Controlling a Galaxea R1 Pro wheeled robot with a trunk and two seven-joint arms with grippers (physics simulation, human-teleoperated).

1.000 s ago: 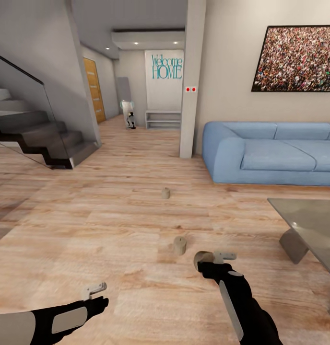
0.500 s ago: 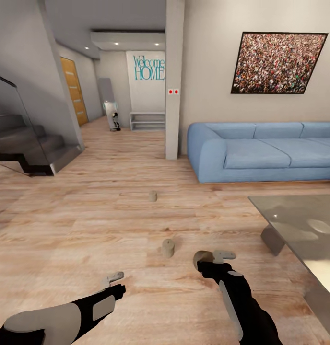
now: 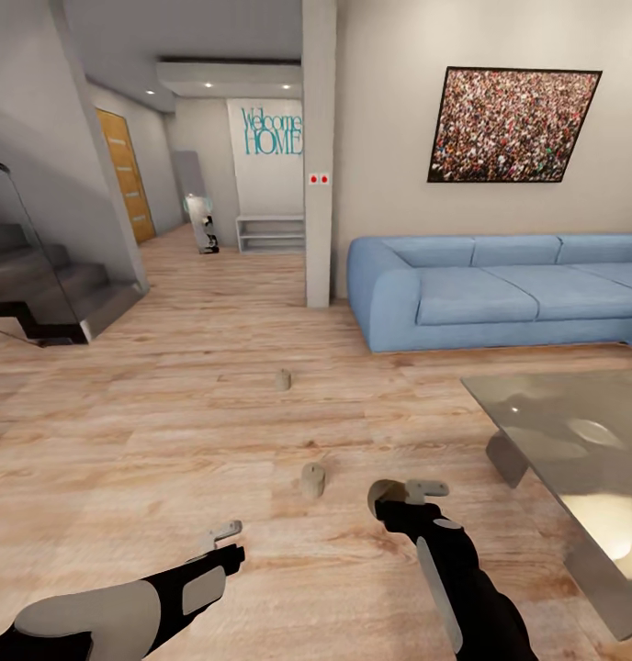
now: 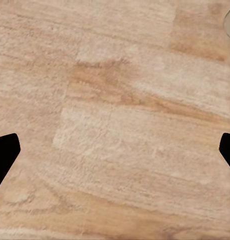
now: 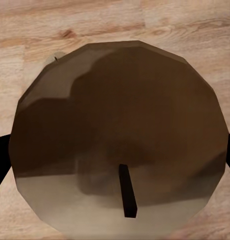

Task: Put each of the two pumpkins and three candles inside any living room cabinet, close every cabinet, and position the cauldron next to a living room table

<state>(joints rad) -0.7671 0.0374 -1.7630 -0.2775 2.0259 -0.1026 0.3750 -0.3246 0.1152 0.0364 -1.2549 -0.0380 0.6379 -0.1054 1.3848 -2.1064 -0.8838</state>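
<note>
Two candles stand on the wood floor in the head view: a near candle [image 3: 312, 479] and a farther candle [image 3: 283, 379]. A third candle [image 3: 384, 497] sits in my right gripper [image 3: 399, 500], which is shut on it a little right of the near one. The right wrist view looks down on this held candle [image 5: 120, 145], its dark wick showing, with my right gripper [image 5: 115, 160] clasping its sides. My left gripper [image 3: 226, 537] hangs open over bare floor, and in the left wrist view the left gripper [image 4: 115, 150] has only planks between its fingers. The grey glossy table [image 3: 573, 431] stands at the right. Pumpkins, cabinet and cauldron are out of view.
A blue sofa [image 3: 500, 289] lines the far wall behind the table. A white pillar [image 3: 319, 156] rises left of the sofa. Dark stairs [image 3: 50, 294] with a glass rail stand at the far left. A hallway opens beyond, with open floor between.
The head view has swung to the right, bringing more of the table into sight. My left arm has come forward and inward. The right gripper keeps its hold on the candle.
</note>
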